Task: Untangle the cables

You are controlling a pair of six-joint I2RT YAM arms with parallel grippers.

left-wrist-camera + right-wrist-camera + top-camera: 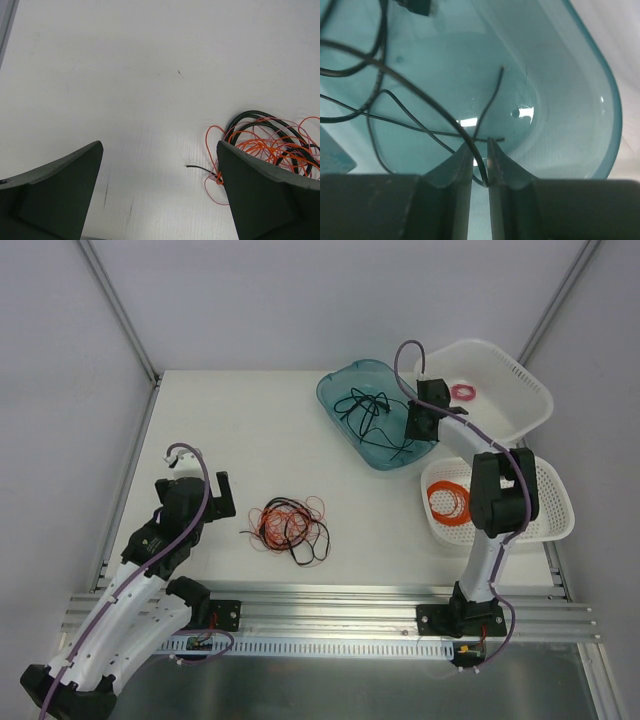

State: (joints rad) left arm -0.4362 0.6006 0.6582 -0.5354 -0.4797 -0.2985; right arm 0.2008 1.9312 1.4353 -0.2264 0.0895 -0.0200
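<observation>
Cables (pixel 290 525) lie mostly as one loose tangle of red wires and black cord on the bare table (pixel 250 420), near the front middle. To its left, the left arm is folded low with its elbow down by the rail and its wrist levelled toward the back of the table. The left gripper (pixel 159 150) has its jaws spread wide, just beside the tangle and touching nothing, seemingly parked ready for a pull. Further right, a teal bin (pixel 352 368) holds a separate black cord (pixel 362 408); it is apparently the place for freed pieces. The right arm stands upright from its base and reaches back and left, wrist bent down over the bin's right wall. The right gripper (pixel 480 145) has its jaws a narrow slit apart, and the cord runs loosely between the tips; it does not look pinched. Rightmost, two white baskets (pixel 520 380) hold a pink ring (pixel 462 392) and an orange coil (pixel 448 502), set aside from the work.
</observation>
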